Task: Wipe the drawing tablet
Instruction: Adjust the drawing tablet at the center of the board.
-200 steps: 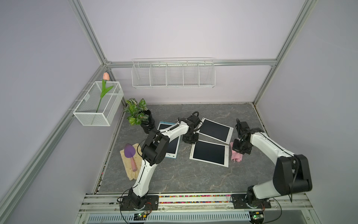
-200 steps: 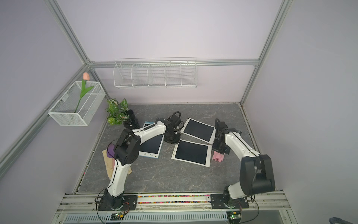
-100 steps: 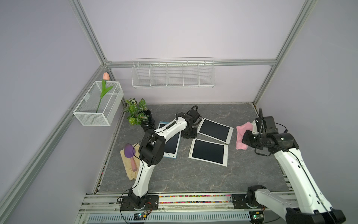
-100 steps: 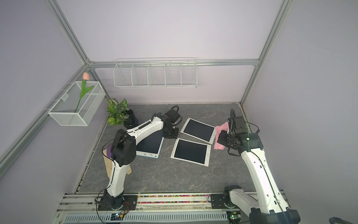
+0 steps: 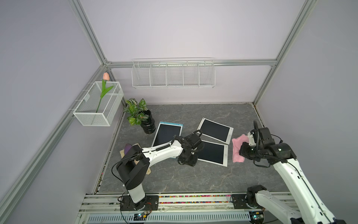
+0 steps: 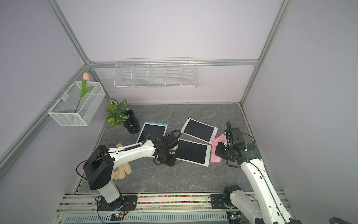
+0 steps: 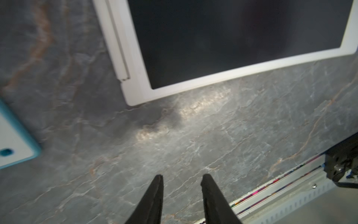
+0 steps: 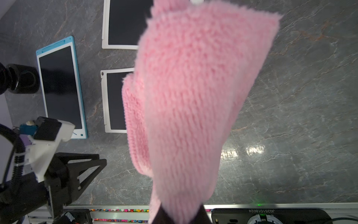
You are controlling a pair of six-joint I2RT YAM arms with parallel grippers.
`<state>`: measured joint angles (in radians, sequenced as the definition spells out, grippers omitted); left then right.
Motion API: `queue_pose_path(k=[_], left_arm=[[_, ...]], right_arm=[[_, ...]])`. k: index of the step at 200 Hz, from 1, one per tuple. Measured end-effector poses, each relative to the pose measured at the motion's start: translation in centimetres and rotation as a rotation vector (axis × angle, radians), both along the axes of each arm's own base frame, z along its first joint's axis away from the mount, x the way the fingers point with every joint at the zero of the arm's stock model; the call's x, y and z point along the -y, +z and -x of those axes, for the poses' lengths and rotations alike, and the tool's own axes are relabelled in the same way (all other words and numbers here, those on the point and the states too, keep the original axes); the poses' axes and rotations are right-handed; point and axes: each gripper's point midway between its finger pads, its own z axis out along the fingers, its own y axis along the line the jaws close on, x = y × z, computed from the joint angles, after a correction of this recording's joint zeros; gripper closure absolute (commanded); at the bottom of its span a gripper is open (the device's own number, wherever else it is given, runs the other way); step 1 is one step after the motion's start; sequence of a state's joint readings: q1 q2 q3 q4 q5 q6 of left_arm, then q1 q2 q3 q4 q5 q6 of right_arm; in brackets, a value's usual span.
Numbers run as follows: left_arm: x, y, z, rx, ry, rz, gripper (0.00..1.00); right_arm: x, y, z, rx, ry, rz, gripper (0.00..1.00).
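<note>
Starting at the left, the white wire-mesh basket [image 5: 93, 120] with its pink tulip [image 5: 106, 76], the green potted plant [image 5: 135, 111] and the beige fabric glove [image 6: 121, 171] all sit out of the action. Next comes the blue-framed drawing tablet [image 5: 167, 133], lying flat with its dark screen up. The left gripper [image 7: 182, 177] has drawn back from the gap between the tablets, where it was a second ago. It now hangs over the bare grey stone-patterned table [image 5: 193, 180], just off the near-left corner of the nearer white-framed drawing tablet [image 5: 212, 153]. Its jaws have parted a little and hold nothing. Close behind lies the farther white-framed drawing tablet [image 5: 215, 131]. Furthest right is the real change. The right gripper [image 5: 243, 150] was down at the table a second ago and has since risen, clamped on the fluffy pink microfibre cloth [image 8: 189, 100]. The cloth now hangs free beside the right edges of the two white tablets (the right wrist view shows the table well below it). We judge the pickup done and the wiping not begun, since the cloth touches no screen. We cannot tell which tablet is meant, though the nearer white one lies closest. The cloth next has to travel left and down onto a screen, and the left arm's retreat seems to leave that path open.
</note>
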<state>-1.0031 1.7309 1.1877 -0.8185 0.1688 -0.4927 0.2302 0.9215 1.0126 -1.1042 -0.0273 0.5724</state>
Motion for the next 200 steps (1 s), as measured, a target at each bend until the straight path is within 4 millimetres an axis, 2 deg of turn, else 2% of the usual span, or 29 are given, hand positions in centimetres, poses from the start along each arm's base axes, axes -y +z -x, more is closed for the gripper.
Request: queue_pose_path(k=[23, 43, 57, 102, 138, 200], left_arm=[[2.3, -1.1, 1.2, 0.015, -0.032, -0.008, 0.63], [3.6, -2.8, 1.3, 0.019, -0.015, -0.038, 0.62], [4.0, -3.7, 0.6, 0.029, 0.019, -0.061, 0.62], [7.1, -3.4, -2.0, 0.085, 0.065, -0.050, 0.64], [8.6, -3.6, -3.3, 0.096, 0.072, -0.068, 0.65], [9.0, -3.6, -7.5, 0.097, 0.113, -0.072, 0.66]], right_arm=[[-0.2, -0.1, 0.2, 0.000, 0.007, -0.001, 0.93], [-0.2, 0.0, 0.4, 0.002, 0.012, -0.002, 0.93], [-0.2, 0.0, 0.5, 0.001, 0.013, -0.001, 0.93], [-0.1, 0.1, 0.8, 0.008, 0.011, 0.000, 0.93], [0.0, 0.1, 0.9, 0.008, 0.009, 0.005, 0.93], [0.3, 0.1, 0.8, 0.010, -0.001, 0.020, 0.93]])
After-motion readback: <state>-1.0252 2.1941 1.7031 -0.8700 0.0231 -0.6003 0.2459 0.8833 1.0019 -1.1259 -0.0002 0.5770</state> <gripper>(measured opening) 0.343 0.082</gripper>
